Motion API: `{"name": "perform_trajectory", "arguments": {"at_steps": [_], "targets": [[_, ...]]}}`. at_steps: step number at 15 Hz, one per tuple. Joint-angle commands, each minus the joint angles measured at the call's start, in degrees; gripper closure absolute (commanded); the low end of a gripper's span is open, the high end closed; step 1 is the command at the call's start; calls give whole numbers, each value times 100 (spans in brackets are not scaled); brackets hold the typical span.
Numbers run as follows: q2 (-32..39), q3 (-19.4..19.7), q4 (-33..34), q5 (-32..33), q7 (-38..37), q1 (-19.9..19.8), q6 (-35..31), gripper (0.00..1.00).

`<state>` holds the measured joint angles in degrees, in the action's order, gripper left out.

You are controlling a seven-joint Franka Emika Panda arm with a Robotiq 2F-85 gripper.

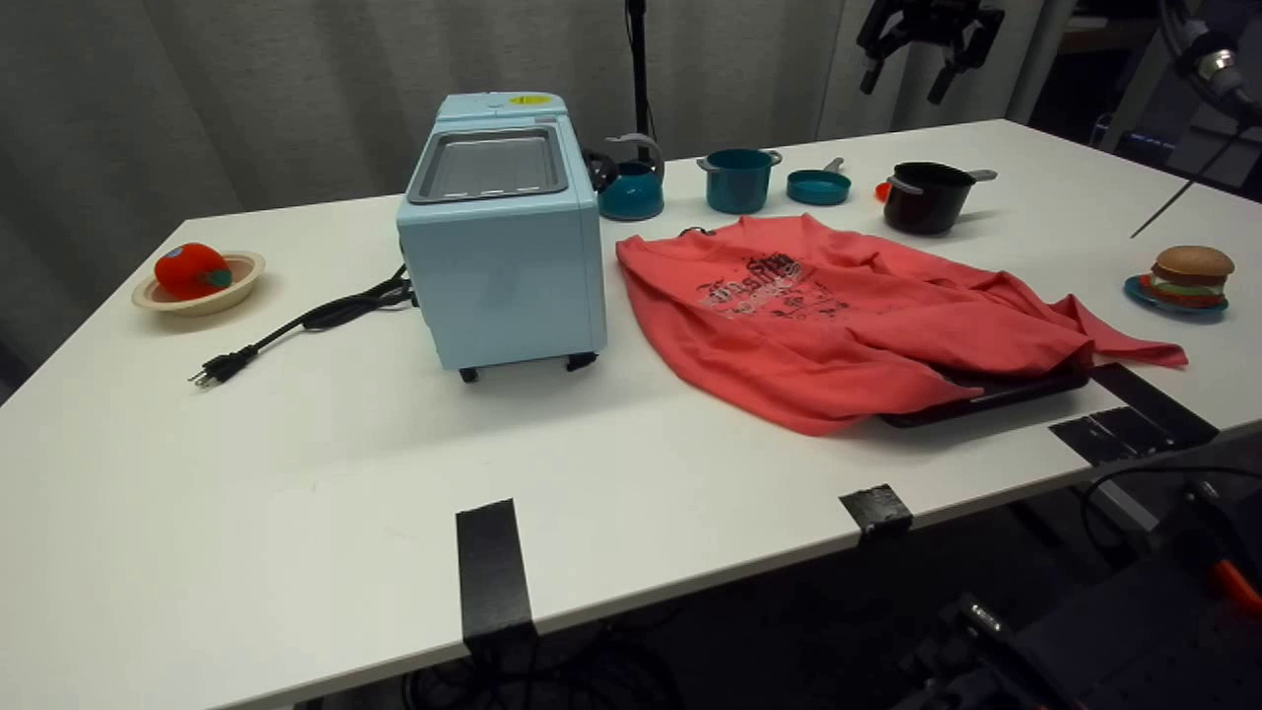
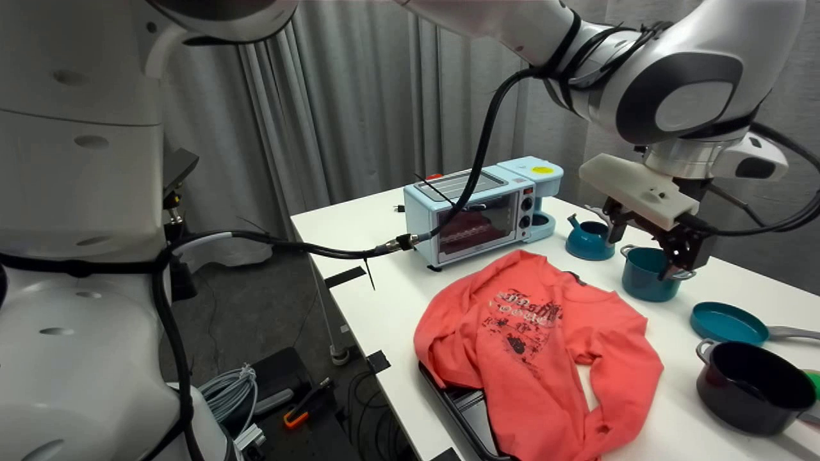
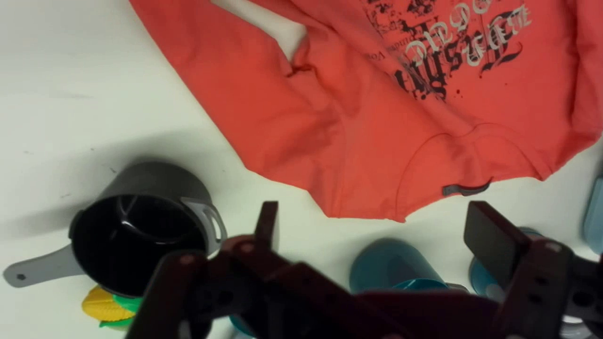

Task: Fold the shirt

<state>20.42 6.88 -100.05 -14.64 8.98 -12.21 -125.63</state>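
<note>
In an exterior view, the rumpled coral shirt [image 2: 522, 358] lies print-side up on a table [image 2: 384, 307], partly covering a black tray [image 2: 448, 415]. A light-blue toaster oven [image 2: 477, 227] stands behind it; a teal kettle [image 2: 589, 243], teal pot [image 2: 647, 280], pan [image 2: 729, 322] and black pot [image 2: 737, 406] form a row. The gripper [image 2: 642, 253] hangs with jaws apart, partly hiding the teal pot.

Grey curtains [image 2: 359, 128] hang behind a white table [image 1: 296, 483] in both exterior views; black tape strips [image 1: 493, 572] lap its edge. The floor [image 2: 262, 307] below is dark grey; a black pole [image 1: 639, 74] stands before the curtains.
</note>
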Motion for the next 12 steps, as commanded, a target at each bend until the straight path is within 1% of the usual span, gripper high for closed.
{"name": "perform_trajectory", "arguments": {"at_steps": [1,4,5,6,8,12], "targets": [[-224,148,-127,379,46,-147,537,0],[-324,242,-378,501,214,-250,510,0],[-329,222,-402,375,369,-338,521,0],[-126,201,-187,392,124,-256,447,0],[-149,215,-259,388,221,-322,447,0],[-150,202,-249,370,228,-324,481,0]]}}
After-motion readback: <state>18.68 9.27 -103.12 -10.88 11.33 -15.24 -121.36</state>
